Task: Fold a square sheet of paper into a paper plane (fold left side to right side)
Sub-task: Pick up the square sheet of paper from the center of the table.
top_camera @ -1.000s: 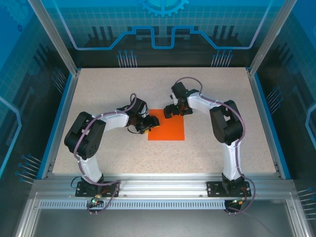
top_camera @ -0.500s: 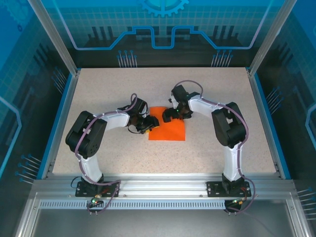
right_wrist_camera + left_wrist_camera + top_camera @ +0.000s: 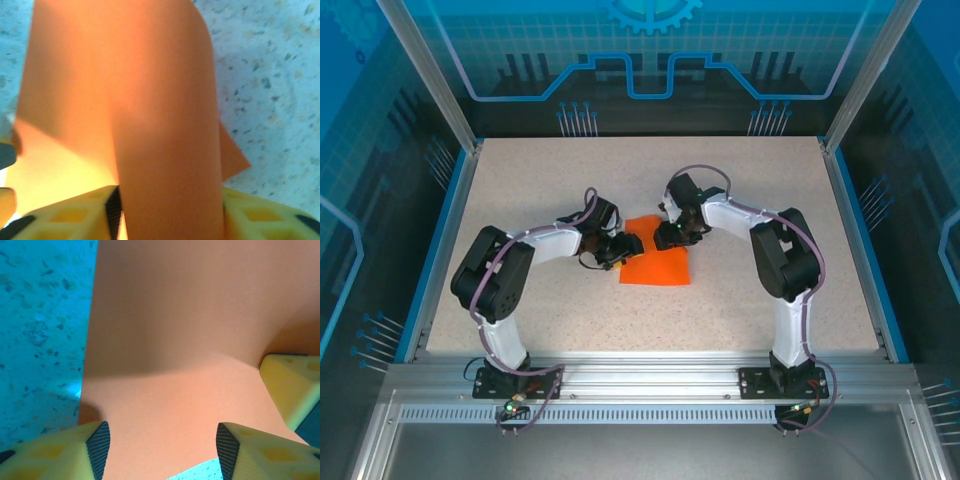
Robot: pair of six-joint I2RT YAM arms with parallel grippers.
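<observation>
Pinching bowed orange paper [image 3: 165,150], right hand [image 3: 167,212], left hand [image 3: 160,450] agape

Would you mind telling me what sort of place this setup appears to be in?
Probably a robotics lab cell: a speckled table fenced by an aluminium frame and blue printed panels, with the left gripper and right gripper working an orange sheet of paper.

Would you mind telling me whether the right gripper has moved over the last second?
Yes. Near the table's middle, the right gripper has shifted left and nearer the arm bases, curling the orange sheet's far right part over.
</observation>
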